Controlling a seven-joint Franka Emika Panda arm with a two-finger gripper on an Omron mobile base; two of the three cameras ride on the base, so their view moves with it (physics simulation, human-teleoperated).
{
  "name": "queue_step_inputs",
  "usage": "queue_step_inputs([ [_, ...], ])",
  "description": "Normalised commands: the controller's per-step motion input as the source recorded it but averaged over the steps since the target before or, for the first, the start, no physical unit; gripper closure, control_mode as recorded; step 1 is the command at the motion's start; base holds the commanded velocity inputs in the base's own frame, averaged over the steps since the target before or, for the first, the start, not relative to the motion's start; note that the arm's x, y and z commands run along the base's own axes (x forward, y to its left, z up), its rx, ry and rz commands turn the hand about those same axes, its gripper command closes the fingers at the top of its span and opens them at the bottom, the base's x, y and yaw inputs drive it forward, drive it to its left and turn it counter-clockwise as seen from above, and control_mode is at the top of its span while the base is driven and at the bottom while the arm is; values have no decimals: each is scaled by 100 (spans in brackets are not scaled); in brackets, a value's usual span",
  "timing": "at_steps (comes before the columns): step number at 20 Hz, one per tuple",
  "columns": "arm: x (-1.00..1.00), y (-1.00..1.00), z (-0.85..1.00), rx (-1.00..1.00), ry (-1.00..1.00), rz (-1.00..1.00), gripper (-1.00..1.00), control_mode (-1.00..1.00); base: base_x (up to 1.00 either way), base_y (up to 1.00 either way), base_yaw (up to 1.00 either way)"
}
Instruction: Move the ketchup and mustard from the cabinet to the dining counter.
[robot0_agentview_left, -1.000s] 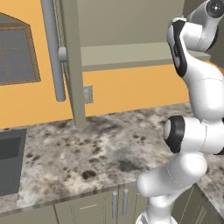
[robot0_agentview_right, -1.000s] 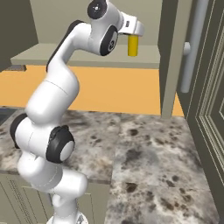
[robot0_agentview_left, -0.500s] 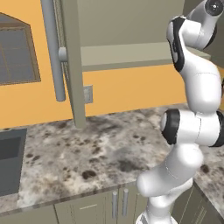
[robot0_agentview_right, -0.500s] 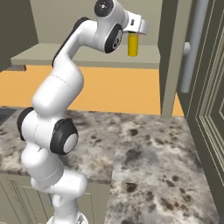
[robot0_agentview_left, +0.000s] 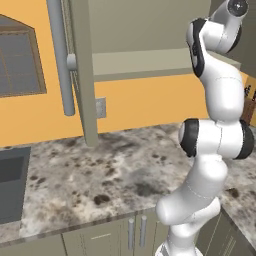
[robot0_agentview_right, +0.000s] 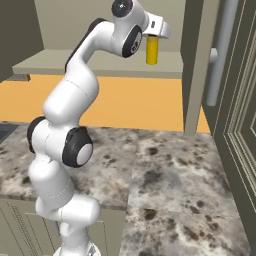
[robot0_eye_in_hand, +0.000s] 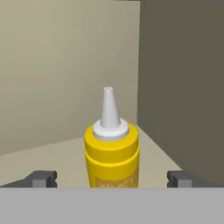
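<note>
Gripper (robot0_eye_in_hand: 112, 179): jaws spread wide, nothing held; raised into the cabinet (robot0_eye_in_hand: 61, 65).
Hand view, fingers (robot0_eye_in_hand: 41, 178): one dark tip low on each side, both clear of the mustard (robot0_eye_in_hand: 112, 155).
Hand view, mustard: upright on the cabinet floor near the back corner, centred between the tips, no contact.
Right base view, mustard (robot0_agentview_right: 152, 50): stands on the open shelf, directly beneath the white hand, left of the door post.
Left base view, cabinet (robot0_agentview_left: 145, 30): door swung open; arm reaches up at the right.
Handling, judged: light plastic bottle, smooth and somewhat squeezable; nozzle thin and unsuitable for grasping.
Hold point, judged: yellow body below the shoulder, moderate squeeze.
Ketchup: not identified.
</note>
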Motion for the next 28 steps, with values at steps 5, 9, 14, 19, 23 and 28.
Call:
queue_step_inputs([
  [5,21,0,0,0,3,0,-100,-100,0,0,0],
  [9,20,0,0,0,2,0,-100,-100,0,0,0],
  [14,16,-7,0,0,0,0,-100,-100,0,0,0],
  [19,6,-13,0,0,0,0,100,-100,0,0,0],
  [23,3,-4,-1,0,0,0,100,-100,0,0,0],
  [28,-2,1,-1,0,1,1,100,-100,0,0,0],
])
